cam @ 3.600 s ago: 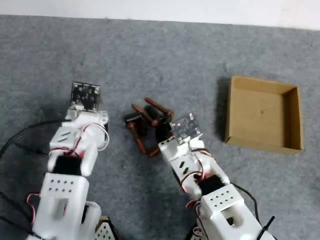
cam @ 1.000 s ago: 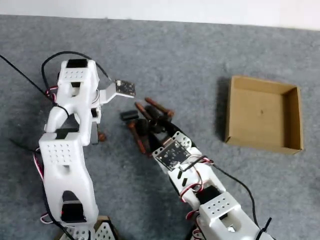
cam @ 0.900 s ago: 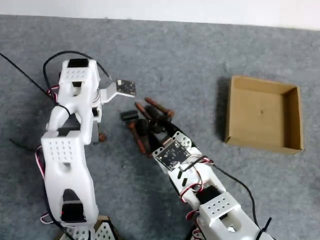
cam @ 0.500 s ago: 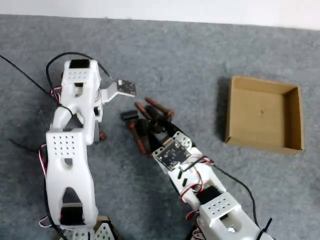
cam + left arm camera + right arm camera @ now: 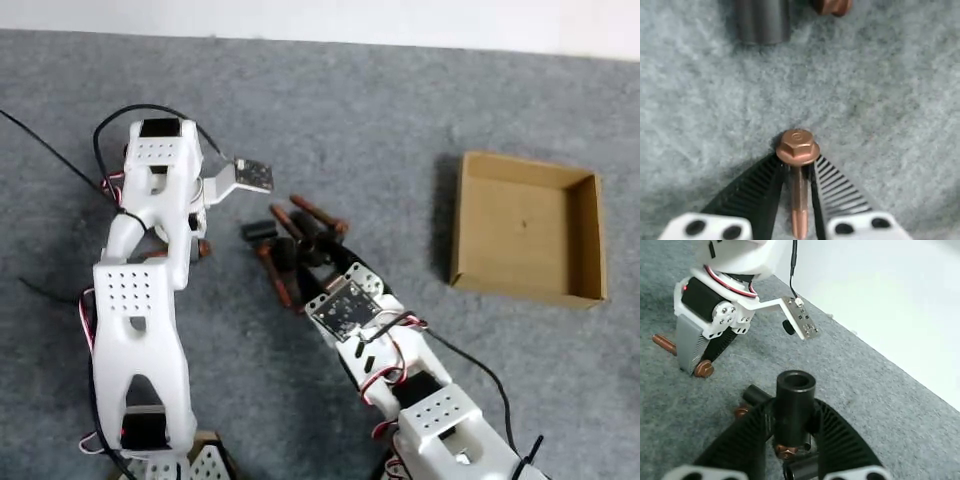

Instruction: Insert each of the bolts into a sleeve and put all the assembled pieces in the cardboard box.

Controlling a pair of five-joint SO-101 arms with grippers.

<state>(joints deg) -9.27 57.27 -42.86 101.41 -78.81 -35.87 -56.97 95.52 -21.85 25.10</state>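
Observation:
My left gripper (image 5: 799, 190) is shut on a copper bolt (image 5: 798, 150), hex head sticking out past the fingertips, just above the grey carpet. In the high view this bolt (image 5: 202, 247) shows beside the left arm, left of the pile. My right gripper (image 5: 792, 427) is shut on a black sleeve (image 5: 795, 400), held upright with its bore facing up, over the pile (image 5: 292, 252). Loose bolts (image 5: 318, 212) (image 5: 274, 278) and another black sleeve (image 5: 260, 231) lie there. The right wrist view also shows the left gripper (image 5: 697, 347) and its bolt (image 5: 704, 369). The cardboard box (image 5: 527, 228) stands at the right.
A dark sleeve (image 5: 762, 20) and another bolt head (image 5: 832, 5) lie on the carpet just beyond the left gripper. A white wall (image 5: 320, 15) borders the far side. Open carpet lies between the pile and the box (image 5: 400, 180).
The left arm swung out over the carpet left of the pile and closed on a bolt. In the last half second that bolt shifted slightly toward the far side. The right arm kept still.

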